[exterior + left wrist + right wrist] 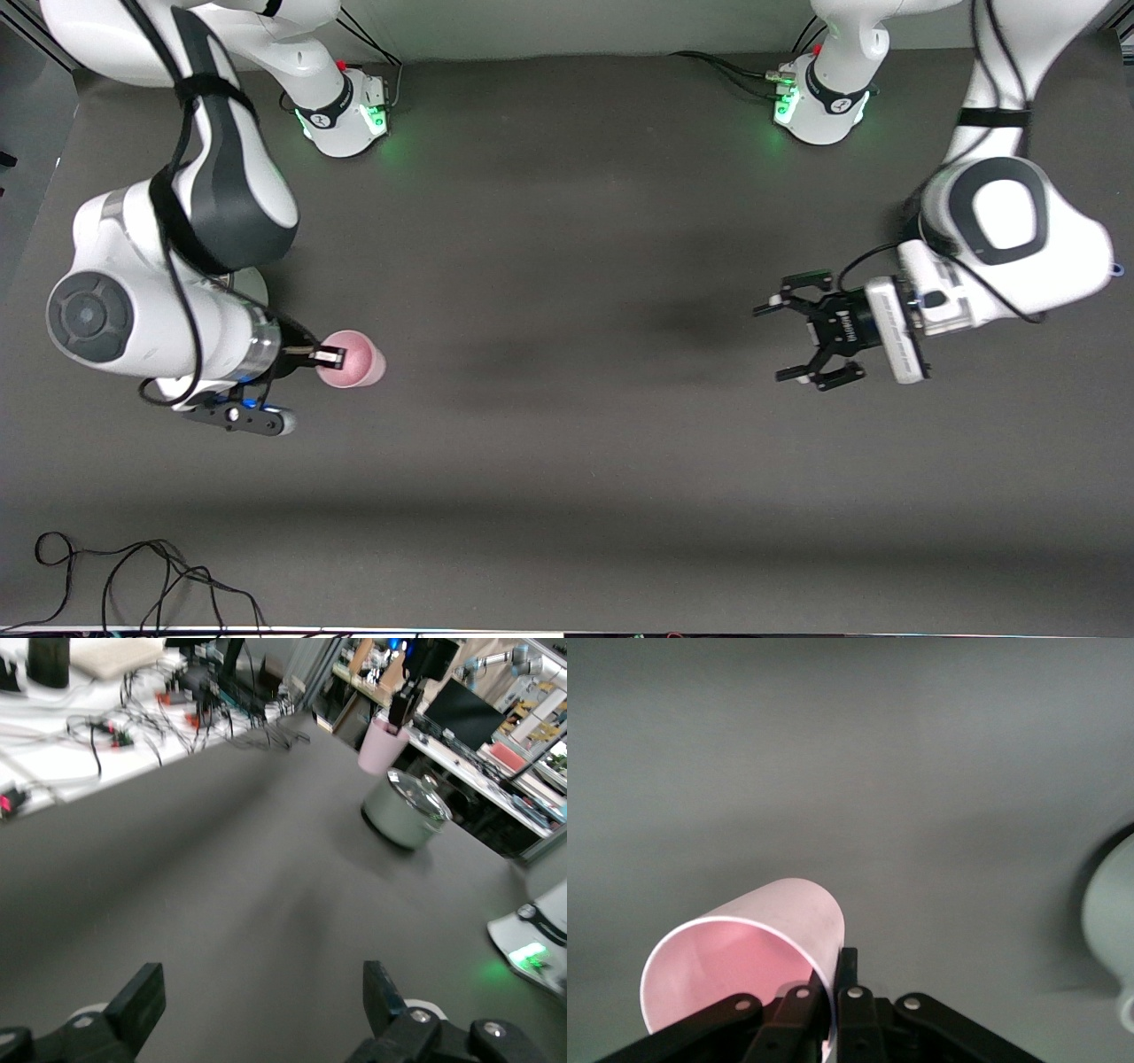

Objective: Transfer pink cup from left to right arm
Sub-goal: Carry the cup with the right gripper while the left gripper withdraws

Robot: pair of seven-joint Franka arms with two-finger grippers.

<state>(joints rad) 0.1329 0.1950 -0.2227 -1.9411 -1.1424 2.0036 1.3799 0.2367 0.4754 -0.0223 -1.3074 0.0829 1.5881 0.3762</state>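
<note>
One risk stands out: the right claw (pixel 330 357) is pinched shut on only the rim wall of the cup (pixel 353 359), one finger inside and one outside. A thin, one-sided hold like that could let the cup swing or slip if the arm turns quickly.

Cup is held up over the surface (pixel 567 461) at the right arm's end, mouth tipped toward the wrist camera (handover looks done, judging by who has hold of it).

Nearest the front camera: loose black cables (pixel 133 576) along the surface's edge, well apart from both arms. No snag risk unless the right arm drops low that way.

Middle of the surface is bare, so plenty of room for setting down or carrying across.

Left claw (pixel 811 335) hangs over the left arm's end, spread wide, holding nothing, and is moving, well apart from the cup.

A lidded pot (pixel 406 808) sits by the right arm, just beside the cup in the left wrist view. A low swing could knock it.
</note>
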